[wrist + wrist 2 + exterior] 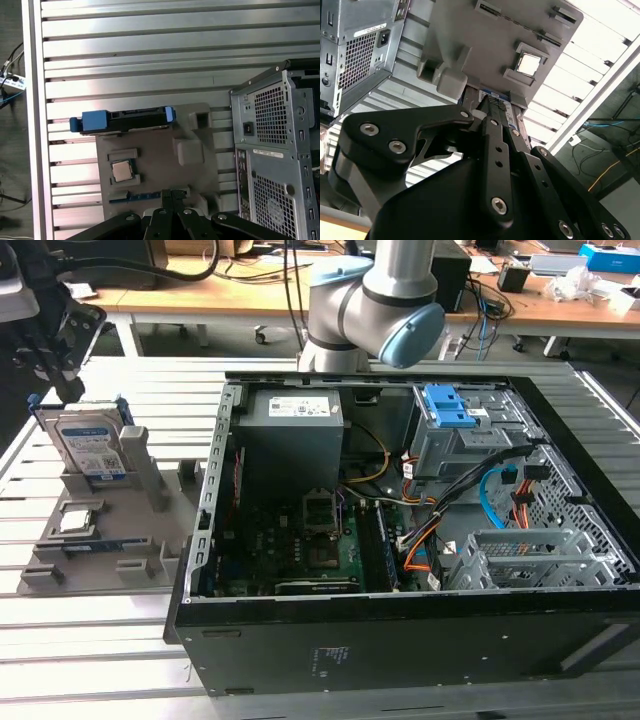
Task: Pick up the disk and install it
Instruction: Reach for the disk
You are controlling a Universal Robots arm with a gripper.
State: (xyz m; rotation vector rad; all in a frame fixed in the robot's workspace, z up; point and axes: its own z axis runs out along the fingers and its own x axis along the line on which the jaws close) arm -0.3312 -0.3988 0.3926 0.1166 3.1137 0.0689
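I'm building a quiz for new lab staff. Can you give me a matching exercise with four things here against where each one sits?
Things:
1 disk
2 chip
3 drive cage
4 gripper

Places:
a inside the case
b lying flat in the holder
c standing on edge in the holder
d over the disk

Pairs: 1-c, 2-b, 3-a, 4-d

Disk (88, 445) was silvery metal w/ glossy paper label & bright blue plastic rails. Holder (160, 160) was matt grey plastic. Chip (121, 170) had a shiny metal lid. Table (150, 50) was ribbed, satin aluminium. Gripper (171, 194) looked matt black.
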